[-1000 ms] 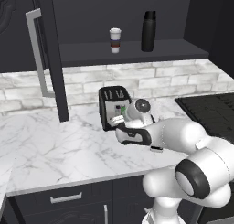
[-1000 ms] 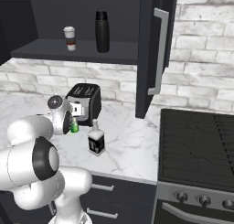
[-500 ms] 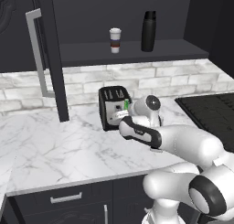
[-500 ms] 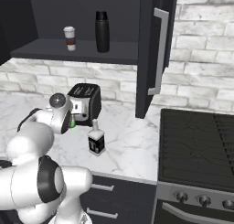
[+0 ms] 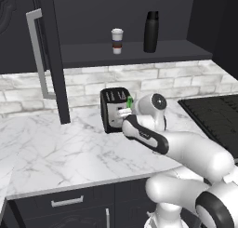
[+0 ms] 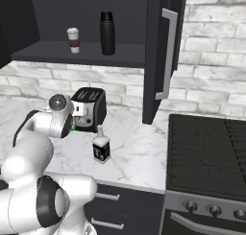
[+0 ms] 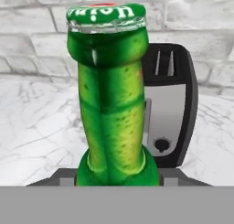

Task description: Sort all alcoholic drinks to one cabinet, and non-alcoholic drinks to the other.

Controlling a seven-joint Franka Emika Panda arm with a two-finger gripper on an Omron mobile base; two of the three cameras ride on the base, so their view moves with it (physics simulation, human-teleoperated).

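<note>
Item: green beer bottle [image 7: 112, 95], clamped between our fingers, toaster [image 7: 169, 109] just beyond. Step: carrying. Next, we judge: the other cabinet.

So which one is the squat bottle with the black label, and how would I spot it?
Find the marble counter left of the stove. The black-and-silver toaster stands near the brick wall, and in front of it, toward the counter's edge, stands the squat pale bottle. It alone has a short neck and a black label with a white letter; the green beer bottle is slim.
</note>
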